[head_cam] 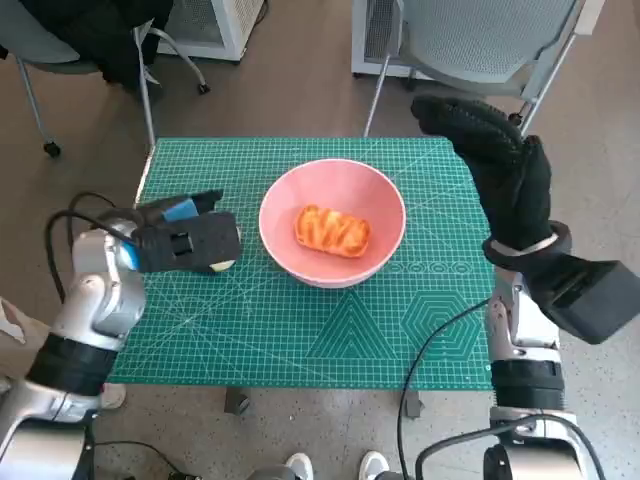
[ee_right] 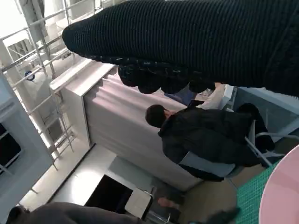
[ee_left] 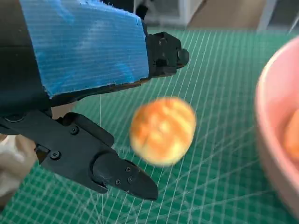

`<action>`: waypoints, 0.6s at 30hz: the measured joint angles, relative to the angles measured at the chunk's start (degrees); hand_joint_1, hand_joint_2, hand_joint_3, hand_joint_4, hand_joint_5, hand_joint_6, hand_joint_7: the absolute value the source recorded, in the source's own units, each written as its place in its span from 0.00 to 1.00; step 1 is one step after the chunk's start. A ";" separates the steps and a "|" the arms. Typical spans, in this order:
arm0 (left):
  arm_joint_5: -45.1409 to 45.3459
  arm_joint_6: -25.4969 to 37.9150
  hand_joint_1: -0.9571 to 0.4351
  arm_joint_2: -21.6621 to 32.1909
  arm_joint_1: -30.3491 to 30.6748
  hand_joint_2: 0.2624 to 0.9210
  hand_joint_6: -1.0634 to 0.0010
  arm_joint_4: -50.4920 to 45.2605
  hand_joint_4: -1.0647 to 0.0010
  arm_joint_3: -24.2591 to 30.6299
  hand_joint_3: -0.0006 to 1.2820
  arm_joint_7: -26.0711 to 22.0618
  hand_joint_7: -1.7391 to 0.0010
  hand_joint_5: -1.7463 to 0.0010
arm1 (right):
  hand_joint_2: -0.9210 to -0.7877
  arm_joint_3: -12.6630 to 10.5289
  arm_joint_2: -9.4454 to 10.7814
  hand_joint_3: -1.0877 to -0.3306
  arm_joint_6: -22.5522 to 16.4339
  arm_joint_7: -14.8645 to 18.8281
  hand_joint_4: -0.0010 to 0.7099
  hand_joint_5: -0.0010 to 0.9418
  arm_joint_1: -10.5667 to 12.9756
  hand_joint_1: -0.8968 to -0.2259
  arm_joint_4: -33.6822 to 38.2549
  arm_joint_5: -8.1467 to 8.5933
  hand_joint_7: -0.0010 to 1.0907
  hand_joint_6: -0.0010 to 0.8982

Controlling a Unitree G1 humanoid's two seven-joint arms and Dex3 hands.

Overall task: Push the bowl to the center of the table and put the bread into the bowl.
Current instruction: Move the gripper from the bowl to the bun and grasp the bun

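The pink bowl [head_cam: 333, 222] stands near the middle of the green cutting mat [head_cam: 300, 330]. An orange-striped bread [head_cam: 331, 231] lies inside it. My left hand [head_cam: 185, 240] hovers low over the mat, just left of the bowl. A small round bun [head_cam: 222, 265] peeks out from under it. In the left wrist view the bun [ee_left: 162, 130] looks blurred, lying between the spread fingers [ee_left: 117, 172] without clear contact, and the bowl's rim [ee_left: 273, 116] is close by. My right hand [head_cam: 495, 165] is raised over the mat's right edge and holds nothing.
Chair legs [head_cam: 380, 90] and a grey chair [head_cam: 480, 40] stand beyond the table's far edge. Cables [head_cam: 430, 350] hang at the near edge. A seated person in dark clothes [ee_right: 205, 135] shows in the right wrist view, with the bowl's rim [ee_right: 280, 196] in its corner.
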 measured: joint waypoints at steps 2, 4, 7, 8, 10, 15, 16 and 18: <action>0.06 -0.67 0.26 -0.73 -1.24 0.72 0.95 3.45 1.00 -0.83 0.00 0.58 1.00 1.00 | 0.00 -0.03 -0.02 0.38 0.12 0.00 0.20 0.00 0.05 0.29 -0.08 0.06 0.44 0.00; 0.17 -1.58 0.26 -1.75 -3.10 0.72 0.95 7.70 1.00 -1.63 0.00 1.46 1.00 1.00 | 0.00 -0.05 -0.05 0.38 0.28 0.00 0.20 0.00 0.13 0.29 -0.12 0.10 0.44 0.00; 0.44 -2.93 0.25 -3.22 -5.70 0.72 0.95 13.84 1.00 -2.84 0.00 2.98 1.00 1.00 | 0.00 -0.06 -0.04 0.38 0.38 0.01 0.20 0.00 0.18 0.29 -0.15 0.11 0.44 0.00; 0.56 -3.57 0.25 -3.79 -6.73 0.72 0.95 16.25 1.00 -3.32 0.00 3.65 1.00 1.00 | 0.00 -0.06 -0.04 0.38 0.39 0.02 0.20 0.00 0.18 0.29 -0.15 0.11 0.44 0.00; 0.97 -4.55 0.25 -4.84 -8.47 0.72 0.95 20.52 1.00 -4.07 0.00 4.78 1.00 1.00 | 0.00 -0.08 -0.04 0.38 0.40 0.04 0.20 0.00 0.18 0.29 -0.16 0.12 0.44 0.00; 1.72 -6.88 0.25 -7.26 -12.02 0.72 0.95 29.89 1.00 -5.71 0.00 7.47 1.00 1.00 | 0.00 -0.21 -0.21 0.38 0.58 0.10 0.20 0.00 0.19 0.29 -0.19 0.22 0.44 0.00; 1.79 -7.28 0.25 -7.75 -12.67 0.72 0.95 31.54 1.00 -5.95 0.00 8.00 1.00 1.00 | 0.00 -0.23 -0.26 0.38 0.65 0.12 0.20 0.00 0.20 0.29 -0.21 0.23 0.44 0.00; 1.87 -8.04 0.25 -8.68 -13.81 0.72 0.95 34.58 1.00 -6.41 0.00 8.94 1.00 1.00 | 0.00 -0.27 -0.36 0.38 0.73 0.16 0.20 0.00 0.22 0.29 -0.33 0.24 0.44 0.00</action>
